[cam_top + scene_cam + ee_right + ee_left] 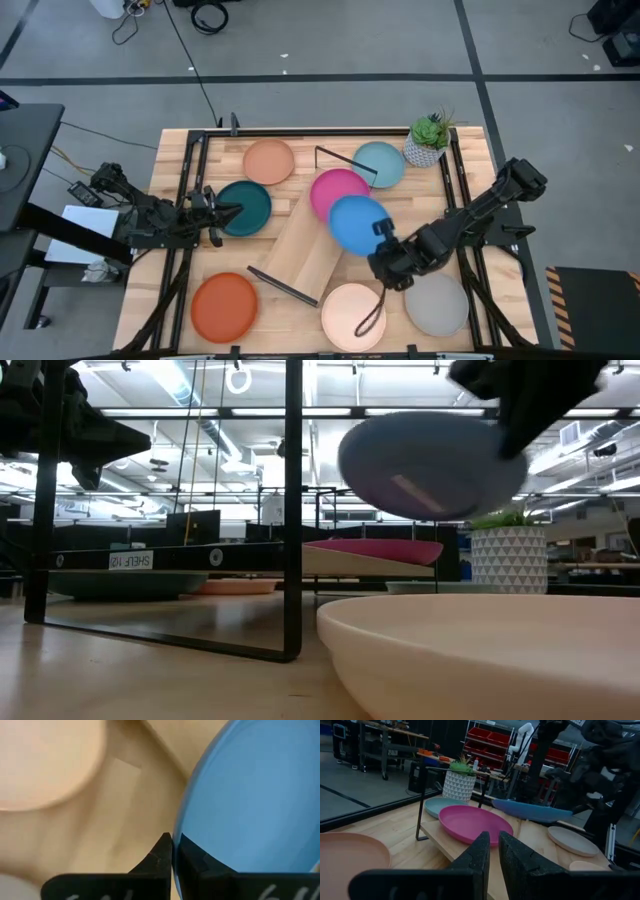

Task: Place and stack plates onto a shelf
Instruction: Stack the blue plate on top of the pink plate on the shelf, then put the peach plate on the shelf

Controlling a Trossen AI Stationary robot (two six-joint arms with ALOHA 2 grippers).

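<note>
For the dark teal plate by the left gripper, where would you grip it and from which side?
Probably by its rim. The dark teal plate lies flat on the table, shallow and round, so only its edge gives the fingers a hold. The left gripper already sits at its left edge, so come in low from that side.

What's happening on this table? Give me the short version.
The right gripper is shut on the rim of the bright blue plate, holding it in the air beside the magenta plate, which already lies on the shelf. The left gripper waits shut above the dark teal plate. The salmon, light blue, orange, cream and grey plates lie on the table.
</note>
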